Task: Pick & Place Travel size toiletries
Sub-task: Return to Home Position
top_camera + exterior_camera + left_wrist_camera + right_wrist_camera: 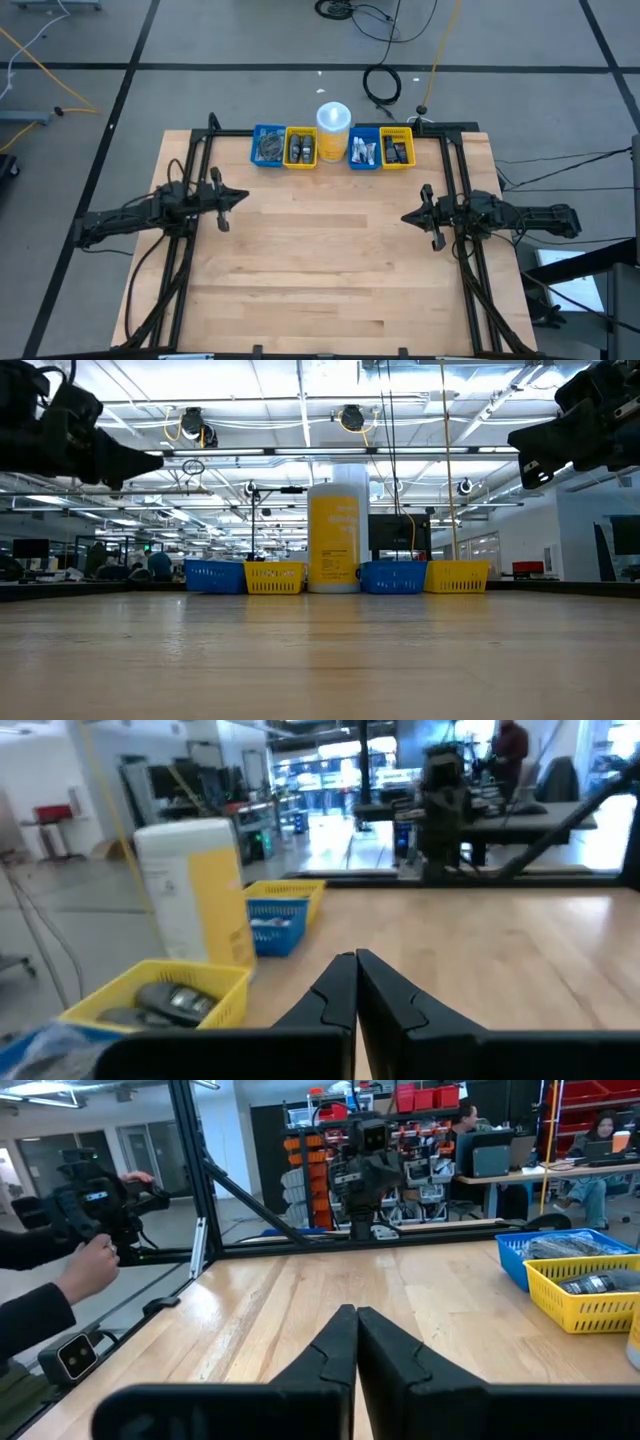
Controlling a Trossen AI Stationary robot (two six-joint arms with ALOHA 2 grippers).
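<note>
Left end effector [354, 958] and right end effector [355, 1312], dark tapered wedges, hover pressed together above wood-grain table [330, 260].

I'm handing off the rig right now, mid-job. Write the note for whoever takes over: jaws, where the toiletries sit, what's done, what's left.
Left gripper: jaws shut, empty, raised over the table, left side.
Right gripper: jaws shut, empty, raised over the right side.
Toiletries: in the bins at the far edge: left blue bin, left yellow bin, then the yellow cup, then right blue bin, right yellow bin.
Done: sorting looks complete; none shows outside the bins.
Left: likely only parking both arms.
</note>
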